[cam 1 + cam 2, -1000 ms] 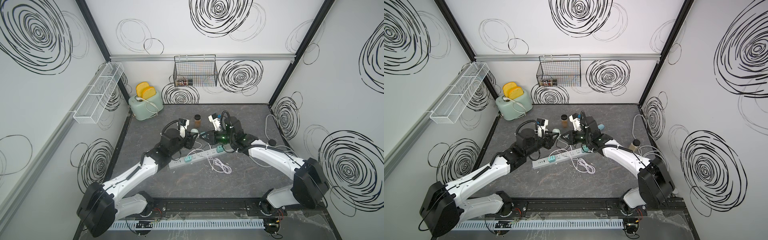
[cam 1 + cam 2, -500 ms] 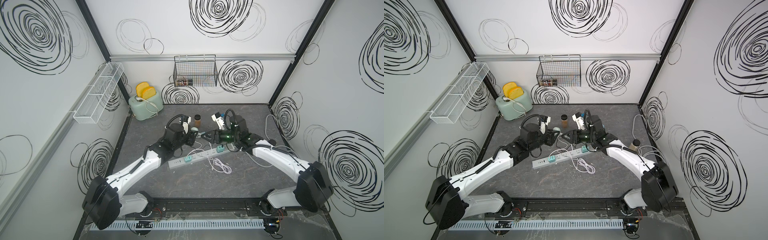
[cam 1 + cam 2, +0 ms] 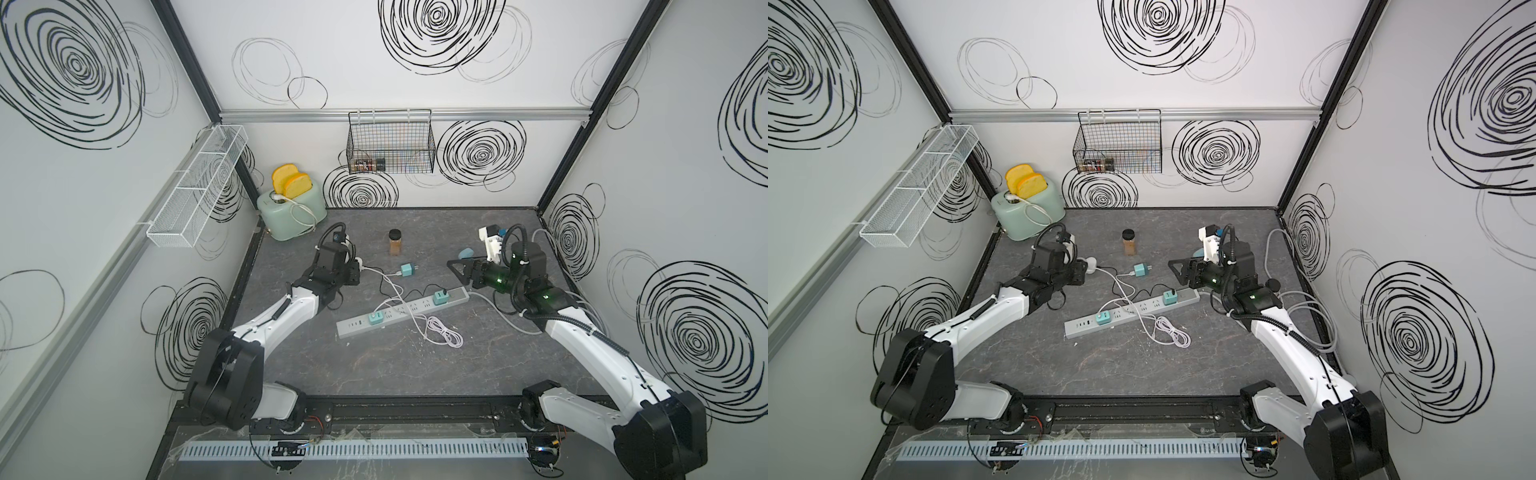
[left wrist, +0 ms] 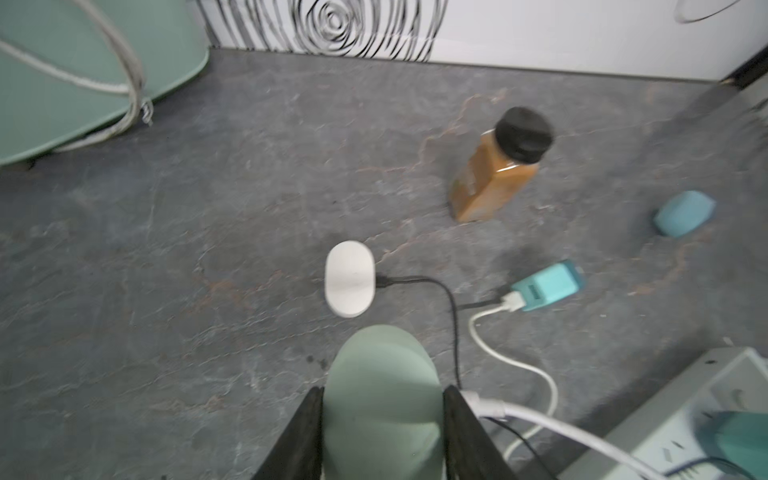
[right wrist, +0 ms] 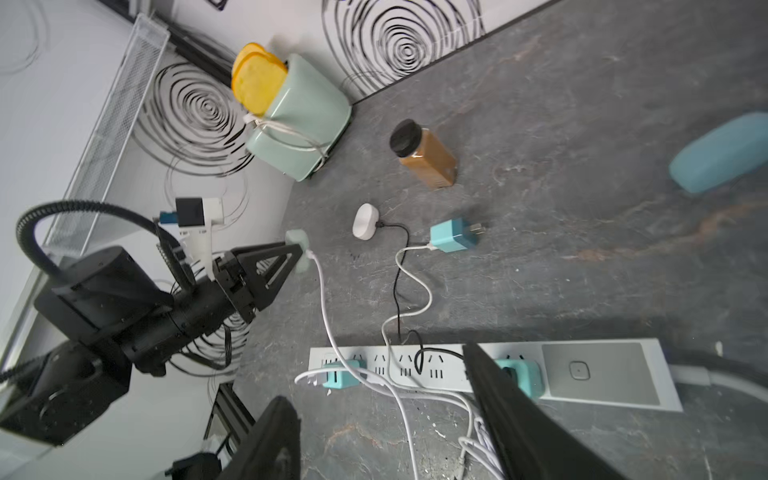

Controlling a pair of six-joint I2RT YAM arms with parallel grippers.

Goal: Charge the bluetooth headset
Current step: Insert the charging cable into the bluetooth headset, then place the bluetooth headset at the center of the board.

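Nearest, the power strip [image 3: 399, 309] feeds a white cable [image 5: 328, 316] through a teal adapter [image 5: 343, 372]. Just beyond, the right gripper [image 3: 457, 269] hangs spread and empty (plugging apparently done). Across from it, the left gripper [image 4: 382, 390] clamps the green headset case [image 4: 382, 370], steadying its plugged port.

Your left gripper [image 4: 382, 392] is sitting around the headset case [image 4: 380, 432], and just ahead of its tips a second case [image 4: 349, 284] is lying on the table [image 4: 187, 249]. Farther ahead, the loose adapter [image 4: 544, 286] is lying between both grippers, with the jar [image 4: 498, 166] standing behind it. The power strip [image 5: 602, 374] is lying just below your right gripper [image 5: 373, 374].
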